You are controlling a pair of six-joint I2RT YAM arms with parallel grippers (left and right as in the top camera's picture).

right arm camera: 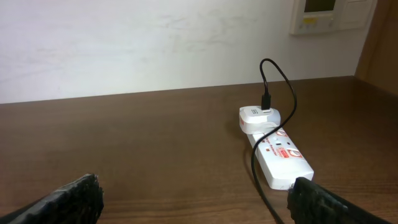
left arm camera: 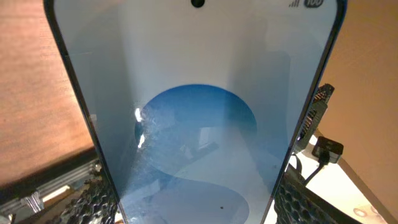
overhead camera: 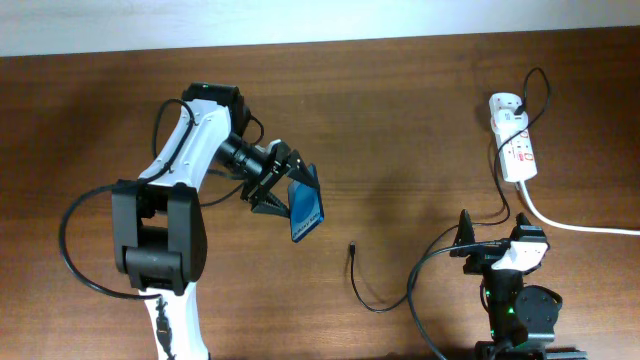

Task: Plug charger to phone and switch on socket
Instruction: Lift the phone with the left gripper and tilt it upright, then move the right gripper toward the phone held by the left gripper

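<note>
My left gripper [overhead camera: 285,185] is shut on the phone [overhead camera: 307,203], a slim blue-screened smartphone held off the table at mid-left. In the left wrist view the phone [left arm camera: 199,118] fills the frame between the fingers. The charger, a thin black cable [overhead camera: 420,268], curls on the table, and its connector tip [overhead camera: 352,247] lies free right of the phone. The white socket strip [overhead camera: 514,147] lies at the far right with an adapter at its far end; it also shows in the right wrist view [right arm camera: 280,155]. My right gripper [right arm camera: 196,199] is open and empty at the front right, near the strip.
A thick white cord [overhead camera: 580,224] runs from the socket off the right edge. The right arm's base [overhead camera: 520,310] sits at the front right. A pale wall with a white panel [right arm camera: 326,15] stands behind the table.
</note>
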